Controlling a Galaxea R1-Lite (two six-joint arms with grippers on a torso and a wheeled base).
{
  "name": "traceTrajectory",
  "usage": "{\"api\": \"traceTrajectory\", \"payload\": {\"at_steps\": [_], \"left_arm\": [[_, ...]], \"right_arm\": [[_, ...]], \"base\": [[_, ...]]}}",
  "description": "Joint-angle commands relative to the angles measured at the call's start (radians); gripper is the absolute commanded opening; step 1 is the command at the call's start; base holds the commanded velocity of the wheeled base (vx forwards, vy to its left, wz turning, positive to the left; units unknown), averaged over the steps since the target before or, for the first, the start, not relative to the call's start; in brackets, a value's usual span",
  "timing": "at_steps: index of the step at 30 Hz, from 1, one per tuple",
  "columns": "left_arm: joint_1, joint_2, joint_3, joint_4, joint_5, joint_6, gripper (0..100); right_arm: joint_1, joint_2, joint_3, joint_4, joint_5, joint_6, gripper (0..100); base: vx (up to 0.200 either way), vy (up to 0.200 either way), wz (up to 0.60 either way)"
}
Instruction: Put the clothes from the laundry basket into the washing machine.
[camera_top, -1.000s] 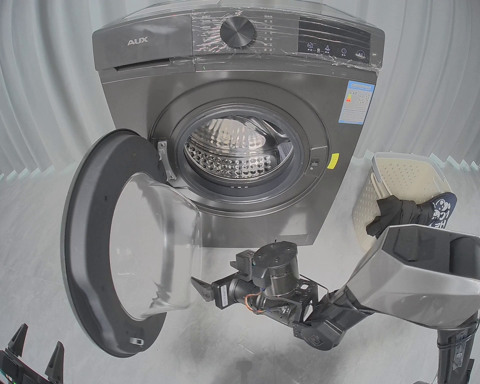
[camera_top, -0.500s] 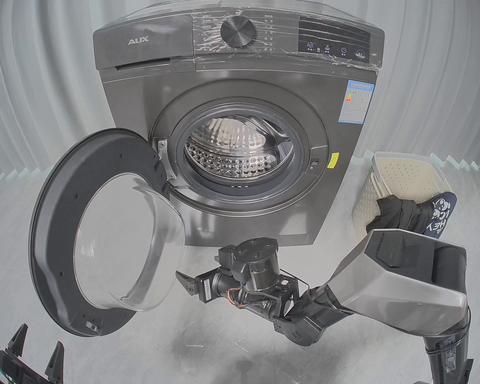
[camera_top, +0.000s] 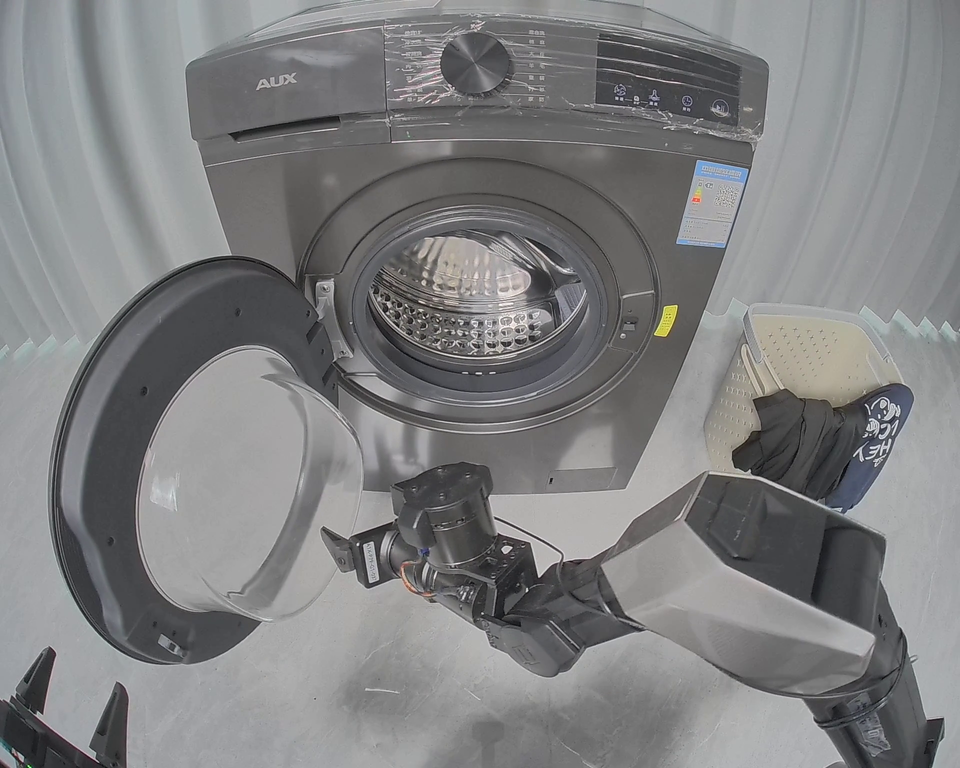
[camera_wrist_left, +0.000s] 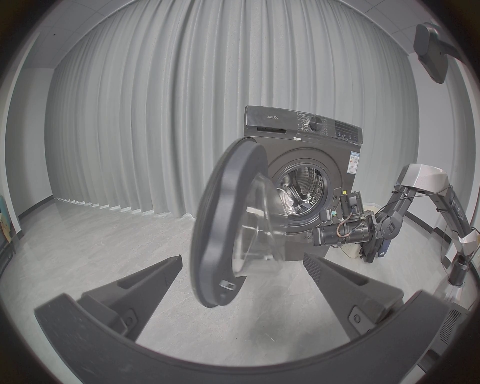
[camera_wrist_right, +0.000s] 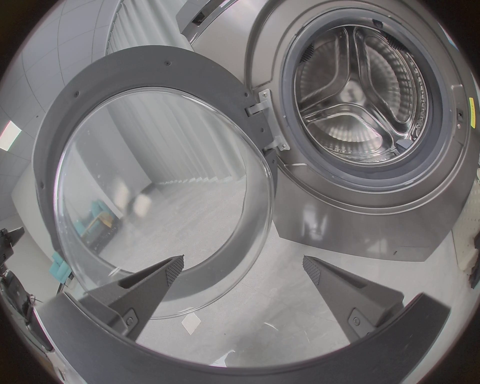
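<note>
Both the left tool (camera_wrist_left: 242, 259) and right tool (camera_wrist_right: 242, 260) gape empty near the open washing machine door (camera_top: 110, 450).

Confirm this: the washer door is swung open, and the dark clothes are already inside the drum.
Wrong. The door is open, but the head view shows the drum empty; the dark clothes hang over the laundry basket rim.

The right arm (camera_top: 740, 580) is stretched low across from the robot's right, forearm nearly level. Its wrist (camera_top: 445, 520) is turned so the right gripper (camera_top: 332, 548) points leftward, fingers (camera_wrist_right: 150, 280) spread apart, holding nothing. The left gripper (camera_top: 70, 700) sits low at the left, prongs upturned and apart, likewise bare.
</note>
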Motion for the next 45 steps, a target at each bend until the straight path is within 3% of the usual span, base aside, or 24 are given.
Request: {"api": "traceTrajectory", "payload": {"at_steps": [1,7,10,13,19,22,23,24,30,32,33,34,36,38,45], "left_arm": [[0.0,-0.012,0.015,0.0,0.0,-0.001,100],[0.0,-0.012,0.015,0.0,0.0,-0.001,100],[0.0,-0.012,0.015,0.0,0.0,-0.001,100],[0.0,-0.012,0.015,0.0,0.0,-0.001,100],[0.0,-0.012,0.015,-0.003,0.0,0.01,100],[0.002,-0.013,0.016,-0.003,0.005,0.024,100],[0.002,-0.013,0.016,-0.003,0.005,0.025,100],[0.002,-0.013,0.016,-0.003,0.0,0.031,100],[0.002,-0.013,0.016,-0.003,0.002,0.034,100],[0.002,-0.013,0.016,-0.003,0.002,0.034,100],[0.002,-0.013,0.016,-0.003,0.002,0.034,100],[0.002,-0.013,0.016,-0.003,0.002,0.034,100],[0.002,-0.013,0.016,-0.003,0.002,0.034,100],[0.002,-0.013,0.016,-0.003,0.002,0.034,100],[0.002,-0.013,0.016,-0.003,0.002,0.034,100]], "right_arm": [[0.027,0.071,-0.095,0.0,-0.003,0.003,100],[0.029,0.088,-0.141,-0.012,-0.004,0.013,100],[0.021,0.074,-0.127,-0.012,-0.006,0.014,100],[-0.002,-0.024,-0.048,-0.012,-0.006,0.013,100],[-0.086,-0.317,0.279,-0.029,-0.001,-0.006,100],[-0.141,-0.454,0.471,-0.101,0.002,-0.02,100],[-0.144,-0.46,0.48,-0.106,0.002,-0.021,100],[-0.177,-0.532,0.581,-0.164,0.004,-0.043,100],[-0.295,-0.777,0.847,-0.274,-0.003,-0.156,100],[-0.299,-0.788,0.857,-0.276,-0.003,-0.159,100],[-0.351,-0.882,0.96,-0.28,-0.001,-0.168,100],[-0.351,-0.882,0.96,-0.28,-0.001,-0.168,100],[-0.439,-0.966,1.054,-0.299,0.005,-0.188,100],[-0.479,-1.017,1.112,-0.327,0.01,-0.204,100],[-0.494,-1.234,1.285,-0.336,0.011,-0.222,100]], "base": [[0.0,0.0,0.0],[0.0,0.0,0.0],[0.0,0.0,0.0],[0.0,0.0,0.0],[0.0,0.0,0.0],[0.0,0.0,0.0],[0.0,0.0,0.0],[0.0,0.0,0.0],[0.0,0.0,0.0],[0.0,0.0,0.0],[0.0,0.0,0.0],[0.0,0.0,0.0],[0.0,0.0,0.0],[0.0,0.0,0.0],[0.0,0.0,0.0]]}}
